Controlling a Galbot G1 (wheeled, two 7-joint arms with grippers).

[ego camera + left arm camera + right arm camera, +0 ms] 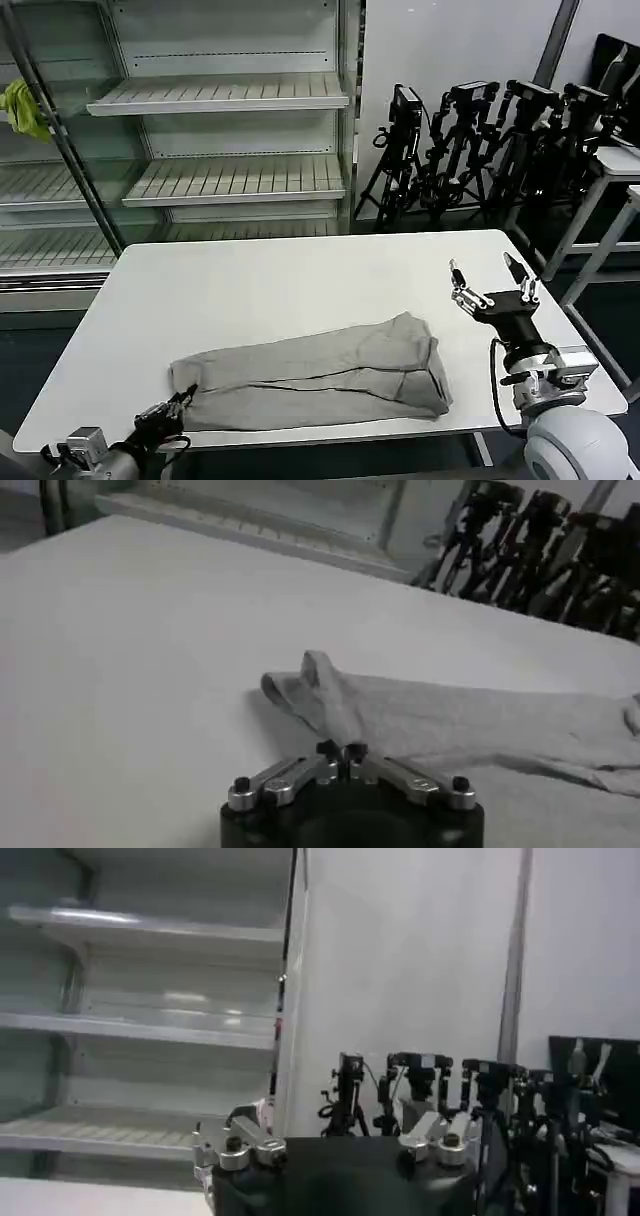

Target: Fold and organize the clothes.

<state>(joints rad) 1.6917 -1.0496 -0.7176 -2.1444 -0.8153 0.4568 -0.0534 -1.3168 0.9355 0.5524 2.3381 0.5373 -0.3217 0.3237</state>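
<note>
White laminate table (pixel 250 290), broad and bare apart from one garment; behind it, pale metal shelving (pixel 220 95) and a cluster of black tripods (pixel 480 140). Lay across the near half of that table: the grey knit shirt (pixel 320 375), already folded into a long band, long axis running side to side, the bulkier end toward the robot's right, the thinner end tapering to the near-left edge. Sat right at that thin end: the left gripper (pixel 165 418), low over the table edge, fingers drawn together and apparently pinching the fabric corner (contact itself partly hidden under the fingertips). Hovered well apart, above the far-right of the table: the right gripper (pixel 492 285), fingers spread wide, holding nothing, pointing level toward the shelving and tripods. Judged from this: the left arm clearly nearer, the shirt stretching away from it rightward, so any next fold would probably carry that end along the long axis toward the bulky end. Left wrist view added the raised, puckered corner of cloth just past the closed tips (pixel 340 752); right wrist view offered the splayed fingers (pixel 235 1148) against shelving and tripods
</note>
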